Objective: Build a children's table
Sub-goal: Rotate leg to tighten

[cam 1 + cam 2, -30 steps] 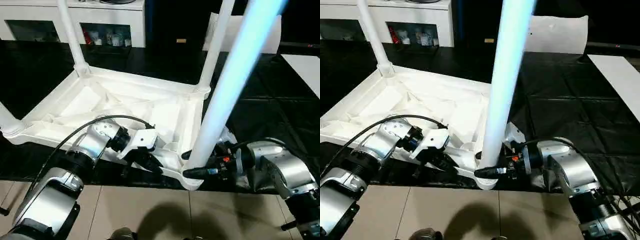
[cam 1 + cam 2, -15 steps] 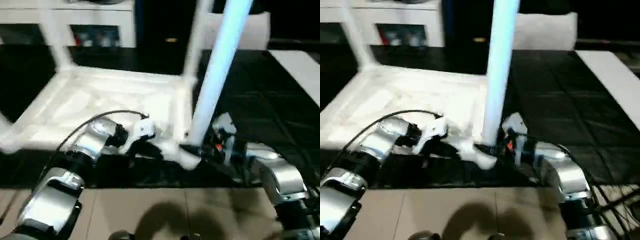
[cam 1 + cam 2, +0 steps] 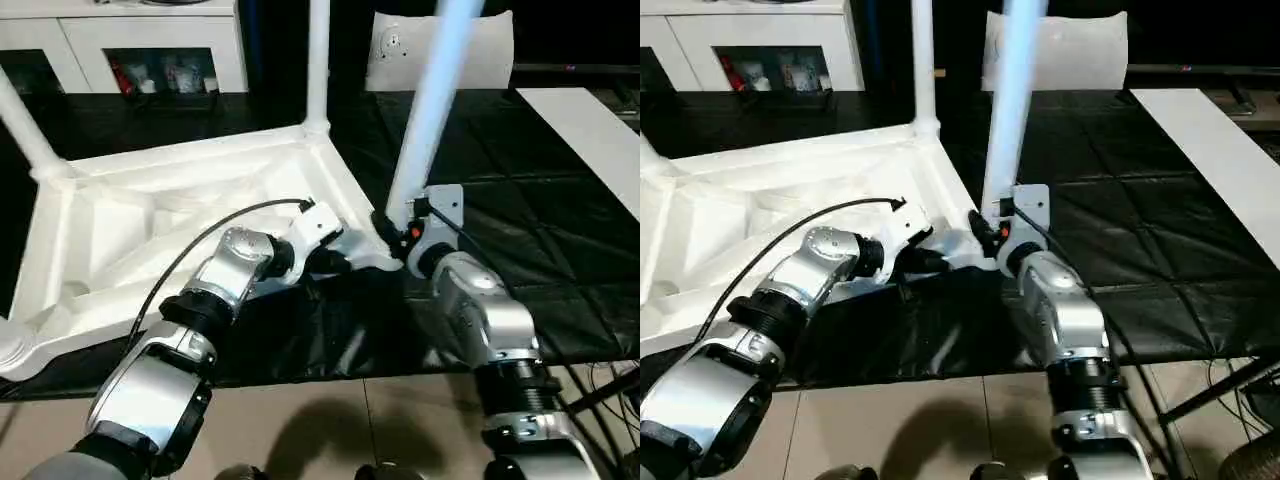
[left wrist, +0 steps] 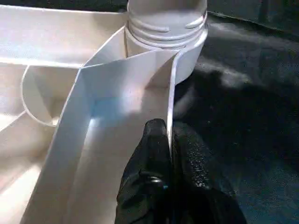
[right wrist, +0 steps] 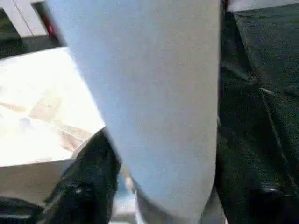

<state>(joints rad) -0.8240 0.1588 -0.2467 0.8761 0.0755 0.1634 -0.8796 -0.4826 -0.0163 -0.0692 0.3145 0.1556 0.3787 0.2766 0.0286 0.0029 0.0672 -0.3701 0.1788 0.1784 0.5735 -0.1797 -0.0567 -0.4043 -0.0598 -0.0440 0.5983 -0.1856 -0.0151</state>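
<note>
Our right gripper (image 3: 392,228) jaws straddle the upright leg (image 3: 432,100) at its corner socket; left gripper (image 4: 169,140) jaws pinch the tabletop (image 3: 120,215) rim alongside.

Black sheet (image 3: 520,200) spread under both grippers, creased, ending at a tiled floor (image 3: 330,420) on the near side. Directly on it: upturned white tabletop (image 3: 150,210), ribbed side up, its rim pinched in the left jaws; the corner socket just beyond those jaws touches the sheet. Flat white board (image 3: 585,135) lying on the sheet well off to the right jaws' outer side. Beyond the jaws, a white panel (image 3: 440,50) standing at the sheet's far edge.
</note>
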